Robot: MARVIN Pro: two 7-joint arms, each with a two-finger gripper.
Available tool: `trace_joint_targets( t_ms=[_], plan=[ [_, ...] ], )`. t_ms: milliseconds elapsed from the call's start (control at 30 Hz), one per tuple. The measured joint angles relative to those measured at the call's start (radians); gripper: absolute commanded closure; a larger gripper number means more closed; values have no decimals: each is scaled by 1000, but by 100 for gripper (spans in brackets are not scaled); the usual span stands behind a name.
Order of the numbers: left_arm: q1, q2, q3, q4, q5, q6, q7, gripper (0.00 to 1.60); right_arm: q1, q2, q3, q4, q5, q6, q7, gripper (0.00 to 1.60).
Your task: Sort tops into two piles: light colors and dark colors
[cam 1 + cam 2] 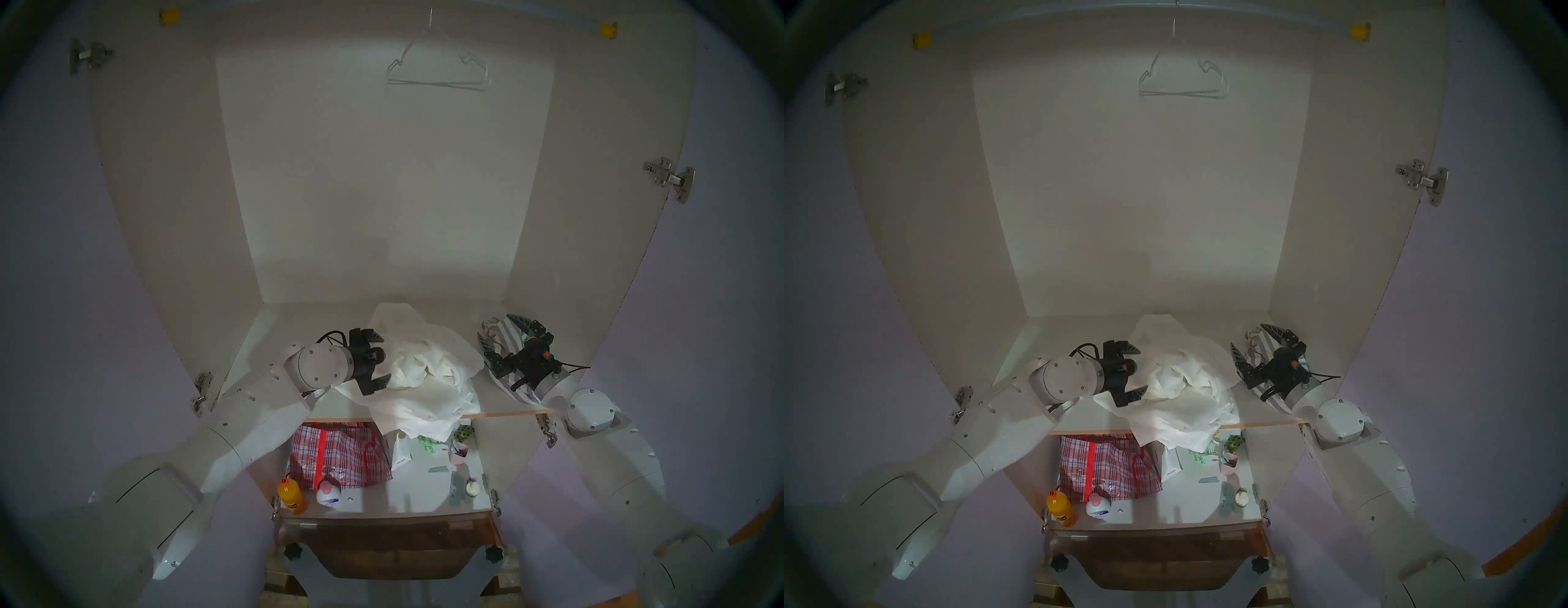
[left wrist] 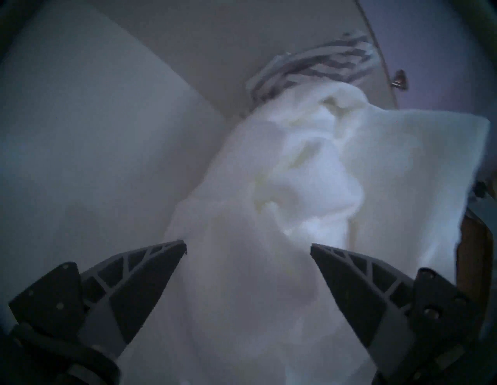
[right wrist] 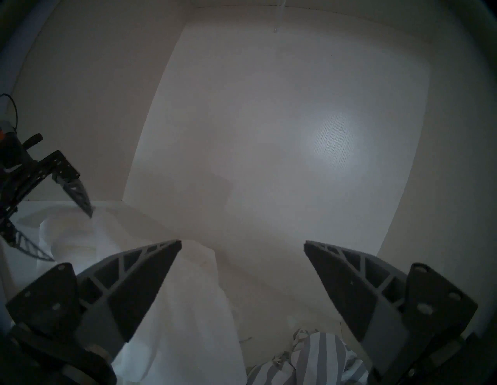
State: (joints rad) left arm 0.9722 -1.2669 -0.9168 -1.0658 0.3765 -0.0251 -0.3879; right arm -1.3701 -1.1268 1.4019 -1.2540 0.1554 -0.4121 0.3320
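A big heap of white and cream tops point(image 1: 428, 373) point(image 1: 1187, 382) point(image 2: 309, 172) lies mid-shelf, draping over the front edge. A small grey-and-white striped top point(image 1: 507, 335) point(image 2: 317, 64) point(image 3: 317, 357) lies bundled at the shelf's right end, apart from the heap. My left gripper point(image 1: 379, 360) point(image 1: 1138, 370) point(image 2: 248, 246) stands open at the heap's left side, nothing between its fingers. My right gripper point(image 1: 498, 335) point(image 1: 1250, 342) point(image 3: 242, 244) hangs open just above the striped bundle, holding nothing.
The shelf point(image 1: 297, 335) sits inside an open white wardrobe, side walls close to both arms. An empty wire hanger point(image 1: 437, 70) hangs above. Below are a red-and-blue checked bag point(image 1: 339, 454), an orange bottle point(image 1: 290, 494), a pink-capped bottle point(image 1: 329, 492) and small items point(image 1: 460, 450).
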Motion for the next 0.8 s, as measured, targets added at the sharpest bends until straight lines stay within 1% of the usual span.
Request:
trace_joint_targets(
  t_ms=[67, 167, 333, 400, 467, 533, 567, 600, 633, 667, 700, 733, 767, 800],
  plan=[
    [-8, -12, 3, 9, 1, -18, 43, 0, 0, 0, 0, 0, 0, 0, 0, 0],
    [-16, -16, 5, 19, -6, -49, 44, 0, 0, 0, 0, -1, 0, 0, 0, 0],
    [-19, -7, 9, 22, -12, -70, 3, 0, 0, 0, 0, -1, 0, 0, 0, 0],
    [-37, -1, 29, 42, -10, -75, -38, 0, 0, 0, 1, -1, 0, 0, 0, 0],
    [-53, -5, 32, 101, -10, -103, -49, 0, 0, 0, 1, -1, 0, 0, 0, 0],
    [-56, -5, 37, 119, -5, -115, -46, 0, 0, 0, 1, -1, 0, 0, 0, 0],
    [-69, -11, 42, 147, 1, -126, -43, 0, 0, 0, 1, -1, 0, 0, 0, 0],
    [-91, -28, 44, 202, 6, -137, -39, 0, 0, 0, 1, -1, 0, 0, 0, 0],
    [-101, -34, 46, 222, 8, -140, -38, 0, 0, 0, 1, -1, 0, 0, 0, 0],
    [-110, -40, 48, 243, 10, -144, -36, 55, 0, 0, 1, -1, 0, 0, 0, 0],
    [-131, -55, 54, 287, 15, -162, -33, 105, 0, 0, 1, -1, 0, 0, 0, 0],
    [-146, -67, 54, 318, 18, -182, -29, 159, 0, 0, 1, -1, 0, 0, 0, 0],
    [-165, -88, 52, 364, 20, -222, -12, 160, 0, 0, 1, -1, 0, 0, 0, 0],
    [-173, -105, 47, 393, 20, -240, 2, 160, 0, 0, 1, -1, 0, 0, 0, 0]
  ],
)
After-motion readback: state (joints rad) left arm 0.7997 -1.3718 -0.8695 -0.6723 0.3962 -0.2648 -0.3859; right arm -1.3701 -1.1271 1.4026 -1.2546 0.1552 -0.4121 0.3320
